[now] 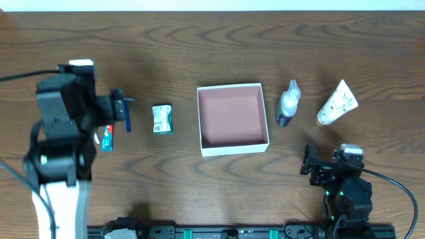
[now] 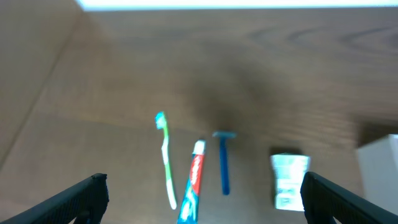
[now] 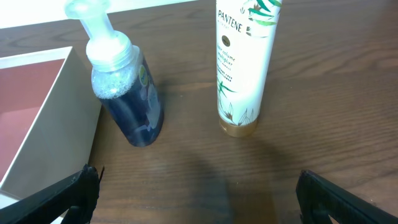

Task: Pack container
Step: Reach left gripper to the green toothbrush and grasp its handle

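The container (image 1: 230, 118) sits mid-frame; pump bottle (image 1: 288, 103) and tube (image 1: 337, 103) lie to its right, packet (image 1: 162, 119), razor (image 1: 127, 116) and toothpaste (image 1: 107, 138) to its left.

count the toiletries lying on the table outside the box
6. Left of the box: toothbrush, toothpaste, razor, small packet. Right of it: pump bottle, Pantene tube. The left arm hides the toothbrush from overhead, so others may be hidden too.

Ahead of the left gripper (image 2: 204, 198), jaws spread wide, a toothbrush (image 2: 165, 158), toothpaste (image 2: 194, 180), razor (image 2: 224, 165) and small packet (image 2: 289, 180) lie side by side. Narrow strips of bare desk (image 2: 124, 74) run between them, with open desk beyond. Before the right gripper (image 3: 198, 186), bare desk runs to the pump bottle (image 3: 127, 93) and shampoo tube (image 3: 242, 68), with a gap between them. The container (image 3: 62, 118) wall flanks its left.
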Robot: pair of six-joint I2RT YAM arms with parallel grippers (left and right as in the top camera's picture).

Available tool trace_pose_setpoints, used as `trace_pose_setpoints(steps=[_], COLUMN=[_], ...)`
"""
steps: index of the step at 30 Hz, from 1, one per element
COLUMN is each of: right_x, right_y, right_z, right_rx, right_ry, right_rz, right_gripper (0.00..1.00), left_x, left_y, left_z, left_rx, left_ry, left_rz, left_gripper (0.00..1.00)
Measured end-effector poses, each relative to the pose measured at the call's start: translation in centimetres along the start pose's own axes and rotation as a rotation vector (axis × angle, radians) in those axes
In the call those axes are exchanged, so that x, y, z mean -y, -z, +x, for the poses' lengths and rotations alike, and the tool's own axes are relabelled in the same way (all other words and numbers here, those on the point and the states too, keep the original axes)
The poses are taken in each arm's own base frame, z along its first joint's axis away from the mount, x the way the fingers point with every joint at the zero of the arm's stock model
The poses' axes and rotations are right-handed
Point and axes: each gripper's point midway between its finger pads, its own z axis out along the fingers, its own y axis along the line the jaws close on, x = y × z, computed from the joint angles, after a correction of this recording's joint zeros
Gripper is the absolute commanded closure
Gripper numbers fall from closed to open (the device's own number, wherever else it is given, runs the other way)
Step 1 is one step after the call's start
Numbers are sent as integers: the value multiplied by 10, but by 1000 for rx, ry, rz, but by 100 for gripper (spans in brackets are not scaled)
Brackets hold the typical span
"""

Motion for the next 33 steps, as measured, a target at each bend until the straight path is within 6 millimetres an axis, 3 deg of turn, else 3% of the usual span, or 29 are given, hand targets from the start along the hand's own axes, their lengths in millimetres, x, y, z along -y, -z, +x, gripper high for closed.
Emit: trace_pose_setpoints(steps=[7,11,19,22,29,33], right_x=[0,0,0,0,0,0], right_y=[0,0,0,0,0,0], right_z=[0,0,0,0,0,0], right_rx=[0,0,0,0,0,0], right_ry=[0,0,0,0,0,0], right_rz=[0,0,0,0,0,0], right_gripper=[1,1,1,1,1,1], left_x=[-47,-65,-70,-70,-80,-82], left_y=[-81,-115,-170,-183,-202,-206], left_z=[64,87,142,146,120,115], left_rx=[-344,-432,-620,-618,-486,-459], left_ry=[170,234,291,279,225,204], left_rz=[-44,-41,0,11,4,2], left_gripper=[2,2,2,2,2,3])
